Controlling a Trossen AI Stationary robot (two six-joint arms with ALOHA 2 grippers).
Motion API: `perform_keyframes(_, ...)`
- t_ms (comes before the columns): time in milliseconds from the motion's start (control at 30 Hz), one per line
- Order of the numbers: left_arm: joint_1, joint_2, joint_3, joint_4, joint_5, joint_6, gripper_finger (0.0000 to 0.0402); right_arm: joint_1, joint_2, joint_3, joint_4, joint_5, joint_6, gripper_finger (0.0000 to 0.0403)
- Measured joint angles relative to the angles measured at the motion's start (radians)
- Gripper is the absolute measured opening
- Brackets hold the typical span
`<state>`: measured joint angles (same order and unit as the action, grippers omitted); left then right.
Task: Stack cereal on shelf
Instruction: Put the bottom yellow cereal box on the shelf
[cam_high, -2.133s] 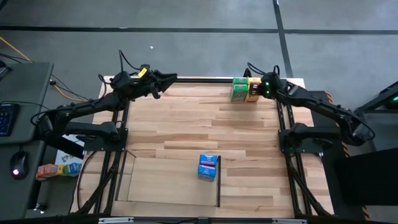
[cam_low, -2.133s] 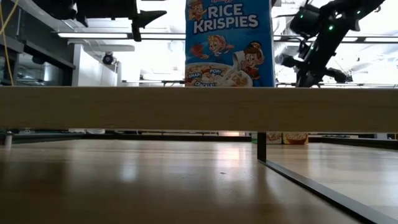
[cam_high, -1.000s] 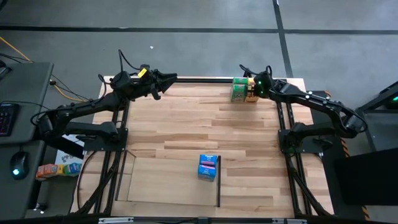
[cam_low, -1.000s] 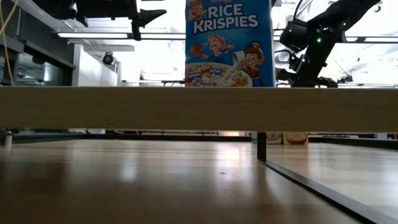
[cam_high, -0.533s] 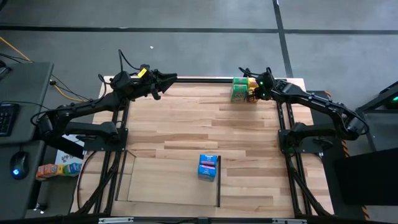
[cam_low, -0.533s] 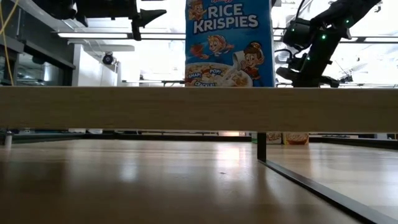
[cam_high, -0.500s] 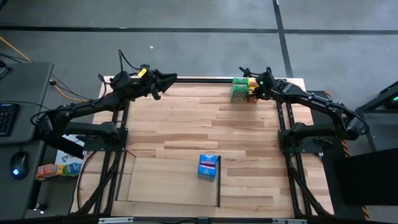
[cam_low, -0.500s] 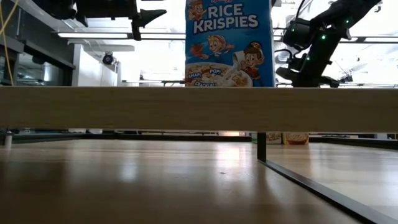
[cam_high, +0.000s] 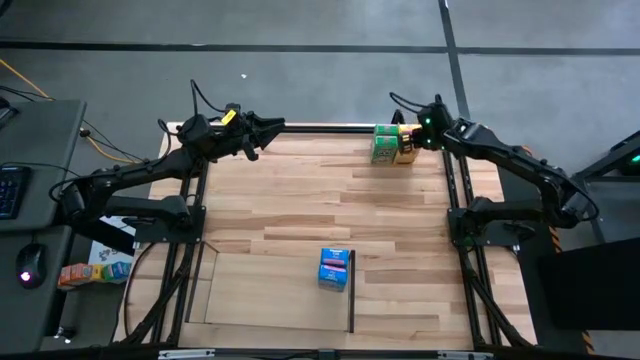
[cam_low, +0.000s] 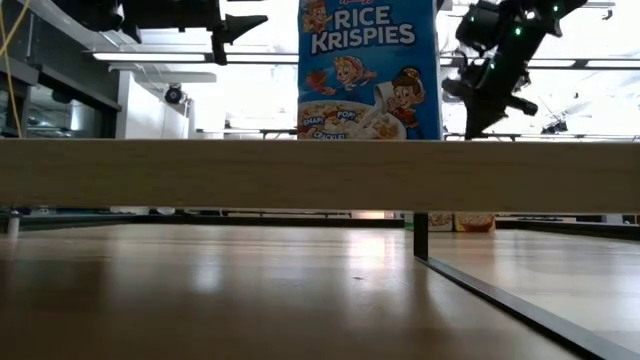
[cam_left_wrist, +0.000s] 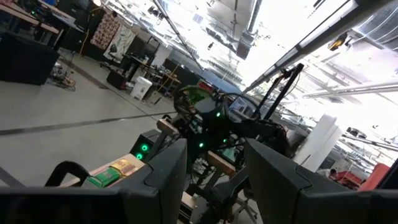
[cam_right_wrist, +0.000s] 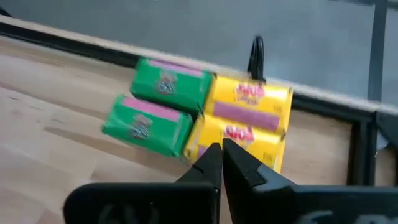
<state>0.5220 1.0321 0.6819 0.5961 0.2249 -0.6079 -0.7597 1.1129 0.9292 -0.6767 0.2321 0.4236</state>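
Two green cereal boxes (cam_right_wrist: 158, 102) and two yellow ones (cam_right_wrist: 245, 121) stand upright, side by side, at the table's far right edge (cam_high: 393, 146). My right gripper (cam_right_wrist: 221, 157) hangs shut above the nearer yellow box, clear of it. It also shows high up in the low view (cam_low: 478, 95). A blue cereal box (cam_high: 335, 268) stands upright on the pale shelf (cam_high: 260, 290) near the front, beside the shelf's black bar (cam_high: 352, 298). My left gripper (cam_high: 272, 125) waits open over the far left edge, with nothing between its fingers (cam_left_wrist: 165, 180).
A black metal frame runs along the table's far edge (cam_high: 320, 127) and down both sides by the arm bases. Bare wood (cam_high: 310, 190) lies between the far boxes and the shelf. The blue box (cam_low: 370, 70) fills the middle of the low view.
My right gripper has risen from just over the yellow boxes and rolled a little, staying shut. The green and yellow boxes have kept their places.
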Motion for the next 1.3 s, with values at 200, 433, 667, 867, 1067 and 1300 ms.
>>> perform_keyframes(200, 0.000, 0.000, 0.000, 0.000, 0.000, 0.001, 0.0155, 0.000, 0.000, 0.109, -0.077, 0.000, -0.041, 0.0043)
perform_keyframes(433, 0.000, 0.000, 0.000, 0.000, 0.000, 0.002, 0.0155, 0.000, 0.009, 0.200, -0.154, -0.083, -0.152, 0.0168)
perform_keyframes(667, 0.000, 0.000, 0.000, 0.000, 0.000, 0.002, 0.0155, 0.000, 0.143, 0.310, -0.348, -0.157, -0.302, 0.0277)
perform_keyframes(867, 0.000, 0.000, 0.000, 0.000, 0.000, -0.001, 0.0155, -0.006, 0.302, 0.438, -0.531, -0.163, -0.432, 0.0293)
perform_keyframes(1067, 0.000, 0.000, 0.000, 0.000, 0.001, -0.001, 0.0155, -0.005, 0.336, 0.465, -0.562, -0.220, -0.507, 0.0293)
perform_keyframes(1300, 0.002, 0.000, 0.000, 0.001, 0.002, 0.007, 0.0155, -0.005, 0.336, 0.465, -0.559, -0.183, -0.570, 0.0293)
